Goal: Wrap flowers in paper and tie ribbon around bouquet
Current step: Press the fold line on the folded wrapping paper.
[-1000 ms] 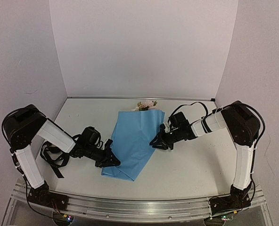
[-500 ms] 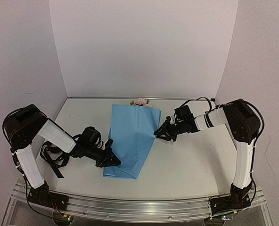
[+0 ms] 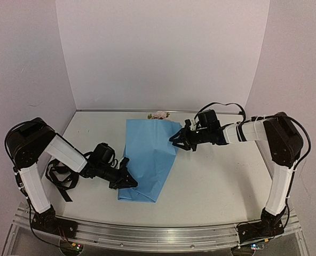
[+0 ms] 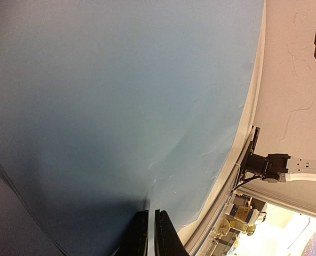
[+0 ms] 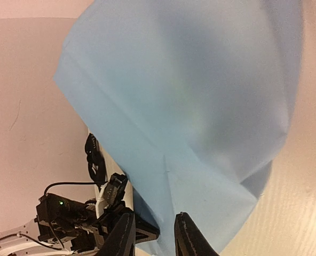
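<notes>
The light blue paper [image 3: 147, 154] lies folded lengthwise on the table, narrow end toward me. Only pale rose heads of the flowers [image 3: 159, 114] show past its far edge. My left gripper [image 3: 130, 182] is shut on the paper's near left edge; in the left wrist view the jaws [image 4: 151, 212] pinch a thin fold of the sheet [image 4: 120, 96]. My right gripper [image 3: 175, 140] sits at the paper's far right corner. Its jaws [image 5: 153, 216] stand open, with the paper [image 5: 190, 96] just beyond them. The black ribbon [image 3: 59, 176] lies heaped at the left, beside my left arm.
White walls close off the table [image 3: 222, 181] at the back and on both sides. A metal rail [image 3: 147, 229] runs along the near edge. The ribbon heap lies under my left forearm.
My right gripper has travelled toward the back wall, to the paper's far right corner, and its jaws have parted a little. The paper's far end shifted a little to the left. My left gripper kept its hold.
</notes>
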`<action>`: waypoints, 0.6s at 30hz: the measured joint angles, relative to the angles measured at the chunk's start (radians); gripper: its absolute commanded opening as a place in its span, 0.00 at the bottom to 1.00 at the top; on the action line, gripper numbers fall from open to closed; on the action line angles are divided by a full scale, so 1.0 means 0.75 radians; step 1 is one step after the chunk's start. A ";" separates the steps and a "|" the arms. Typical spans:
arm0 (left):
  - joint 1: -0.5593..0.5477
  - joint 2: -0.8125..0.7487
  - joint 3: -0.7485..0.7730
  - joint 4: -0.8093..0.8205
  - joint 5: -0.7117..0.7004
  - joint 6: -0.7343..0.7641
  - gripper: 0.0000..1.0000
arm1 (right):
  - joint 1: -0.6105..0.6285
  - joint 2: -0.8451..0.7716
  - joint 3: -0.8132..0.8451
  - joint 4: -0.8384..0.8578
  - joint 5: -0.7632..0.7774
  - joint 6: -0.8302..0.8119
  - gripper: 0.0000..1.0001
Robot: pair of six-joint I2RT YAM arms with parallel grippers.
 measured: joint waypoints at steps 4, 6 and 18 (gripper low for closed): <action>0.001 0.001 0.001 0.000 0.002 0.001 0.08 | 0.030 0.070 0.068 0.019 -0.021 0.023 0.29; 0.001 0.002 0.001 0.000 0.004 0.001 0.08 | 0.037 0.129 0.105 0.027 -0.031 0.032 0.29; 0.003 0.007 0.007 -0.002 0.010 0.003 0.07 | -0.044 0.369 0.167 0.082 -0.065 0.092 0.28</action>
